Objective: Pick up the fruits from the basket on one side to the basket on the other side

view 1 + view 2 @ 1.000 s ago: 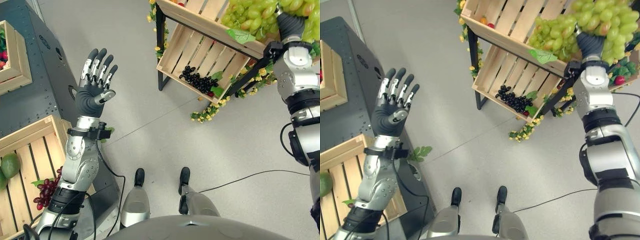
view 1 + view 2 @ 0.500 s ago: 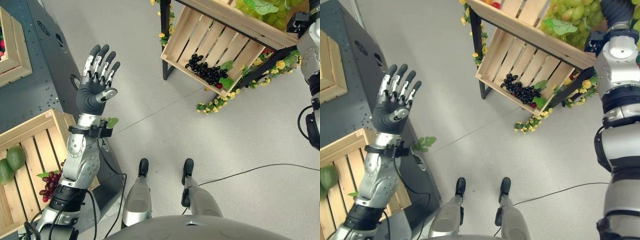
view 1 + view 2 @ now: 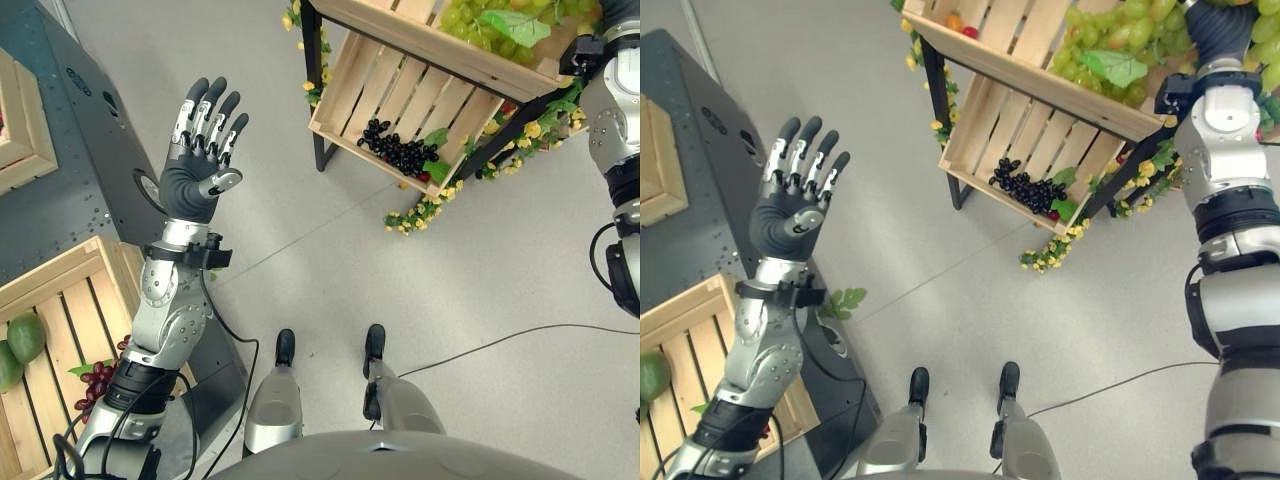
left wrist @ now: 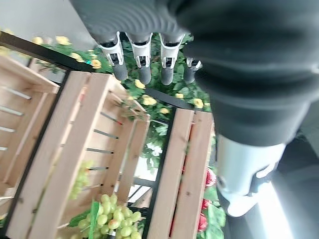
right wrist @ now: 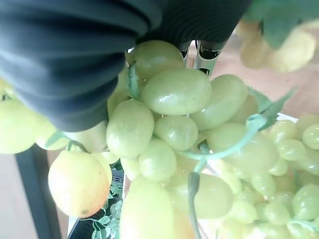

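Observation:
My right hand is above the upper wooden crate at the top right and holds a big bunch of green grapes. The right wrist view shows those green grapes pressed close against the hand's dark cover. My left hand is raised high on the left, open and holding nothing. Below it at the lower left stands a slatted wooden crate holding green mangoes and a bunch of red grapes.
A lower tilted crate on the black stand holds black grapes, with yellow flowers trailing beneath. A yellowish fruit sits beside the green grapes. A dark grey stand carries another wooden crate on the left.
The whole picture has shifted with the camera. The left hand stays raised and open, and the right hand still holds the green grapes.

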Controlling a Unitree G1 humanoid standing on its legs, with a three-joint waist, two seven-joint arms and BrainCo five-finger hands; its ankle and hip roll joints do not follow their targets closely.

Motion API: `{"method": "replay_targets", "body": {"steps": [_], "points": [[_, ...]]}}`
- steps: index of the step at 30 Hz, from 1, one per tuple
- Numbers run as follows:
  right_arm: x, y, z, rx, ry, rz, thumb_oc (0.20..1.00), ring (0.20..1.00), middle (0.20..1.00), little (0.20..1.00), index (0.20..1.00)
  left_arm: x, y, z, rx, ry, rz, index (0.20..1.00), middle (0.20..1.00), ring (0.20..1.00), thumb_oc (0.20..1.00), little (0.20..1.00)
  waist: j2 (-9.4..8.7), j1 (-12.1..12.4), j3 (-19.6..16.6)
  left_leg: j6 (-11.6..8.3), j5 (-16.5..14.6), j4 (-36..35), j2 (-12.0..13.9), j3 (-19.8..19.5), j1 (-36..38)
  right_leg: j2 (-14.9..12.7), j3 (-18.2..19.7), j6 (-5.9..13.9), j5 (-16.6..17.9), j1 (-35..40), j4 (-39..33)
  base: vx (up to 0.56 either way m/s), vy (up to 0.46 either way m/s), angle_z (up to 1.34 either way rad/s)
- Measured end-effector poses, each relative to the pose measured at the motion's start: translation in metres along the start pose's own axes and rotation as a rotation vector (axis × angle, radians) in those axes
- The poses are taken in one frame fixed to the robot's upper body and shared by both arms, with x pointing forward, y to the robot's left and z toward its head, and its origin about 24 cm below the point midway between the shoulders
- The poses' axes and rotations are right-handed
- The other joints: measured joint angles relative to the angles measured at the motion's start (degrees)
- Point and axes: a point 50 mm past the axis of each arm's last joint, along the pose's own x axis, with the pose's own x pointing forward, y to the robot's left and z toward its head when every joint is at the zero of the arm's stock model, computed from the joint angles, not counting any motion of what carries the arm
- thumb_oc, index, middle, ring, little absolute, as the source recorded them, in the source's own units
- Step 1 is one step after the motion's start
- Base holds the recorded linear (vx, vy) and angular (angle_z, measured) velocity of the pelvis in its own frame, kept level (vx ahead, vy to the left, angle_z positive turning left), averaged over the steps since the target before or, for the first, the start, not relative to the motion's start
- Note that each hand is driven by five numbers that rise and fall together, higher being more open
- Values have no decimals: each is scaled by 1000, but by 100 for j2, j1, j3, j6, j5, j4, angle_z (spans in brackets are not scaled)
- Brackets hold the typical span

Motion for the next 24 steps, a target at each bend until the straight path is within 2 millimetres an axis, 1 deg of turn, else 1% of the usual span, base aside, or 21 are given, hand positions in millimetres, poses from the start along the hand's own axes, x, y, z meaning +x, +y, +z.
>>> {"method": "replay_targets", "body": {"steps": [3, 8, 10, 12, 13, 15, 17, 20, 22, 24], "points": [[0, -1, -2, -39, 5, 15, 200, 200, 200, 200, 200, -1, 1, 0, -14, 2, 0, 1000, 1000, 1000, 1000, 1000, 2, -2, -1, 9, 21, 6, 2, -3, 59, -4, 0, 26, -20, 81, -1, -10, 8, 3], [-2, 0, -11, -86, 41, 28, 200, 200, 200, 200, 200, -5, 2, -2, -16, 16, 10, 1000, 1000, 1000, 1000, 1000, 7, -14, -6, 2, 53, 4, 18, -2, 63, 1, 3, -1, 10, 79, -1, 0, 0, 0], [-2, 1, -10, -84, 37, 30, 200, 200, 200, 200, 200, -6, 2, -2, -18, 16, 12, 1000, 1000, 1000, 1000, 1000, 19, -16, -14, 0, 57, 4, 24, -6, 62, 5, 0, -8, 17, 80, 1, 0, 0, 0], [-3, 6, -4, -60, 4, 47, 200, 200, 200, 200, 200, -6, 2, -2, -19, 15, 14, 1000, 1000, 1000, 1000, 1000, 30, -48, -21, -4, 69, 0, 20, -25, 61, 10, -17, -36, 50, 90, 1, 27, 5, 5], [-6, 5, -1, -23, -16, 46, 200, 200, 200, 200, 200, -4, 1, -2, -21, 12, 11, 1000, 1000, 1000, 1000, 1000, 35, -59, -24, -4, 69, -4, 20, -36, 71, 5, -36, -36, 49, 110, 1, 46, 7, 12], [-18, 8, 0, 40, -81, 64, 200, 200, 200, 200, 200, -4, 2, -1, -20, 5, 20, 1000, 1000, 1000, 1000, 1000, 46, -143, -32, -4, 69, -10, 10, -125, 124, 7, -57, -15, 20, 193, 1, 44, 3, 16], [-35, 11, -6, 91, -109, 91, 200, 200, 200, 200, 200, -4, 3, -1, -18, 0, 34, 1000, 1000, 1000, 1000, 1000, 53, -167, -40, -3, 69, -42, 4, -137, 231, -1, -47, 2, 1, 287, 1, 60, -15, 4], [-60, 9, -30, 144, -73, 81, 200, 200, 200, 200, 200, -4, 6, 3, -18, -29, 71, 1000, 1000, 1000, 1000, 1000, 63, -188, -70, -3, 69, -82, 8, -141, 405, 2, -52, 6, -34, 454, 1, 44, -21, 2], [-87, 9, -53, 226, -29, 50, 200, 200, 200, 200, 200, -6, 7, 1, -34, -36, 97, 1000, 1000, 1000, 1000, 1000, 77, -205, -196, -4, 68, -74, 17, -155, 451, 5, -60, 8, -60, 527, 1, 1, -28, 7], [-111, 15, -74, 279, 33, 48, 200, 200, 200, 200, 200, -6, 7, 1, -38, -44, 106, 1000, 1000, 1000, 1000, 1000, 108, -217, -258, -5, 66, -82, 27, -154, 546, 13, -63, 31, -89, 624, 1, 46, -37, 3]]}}
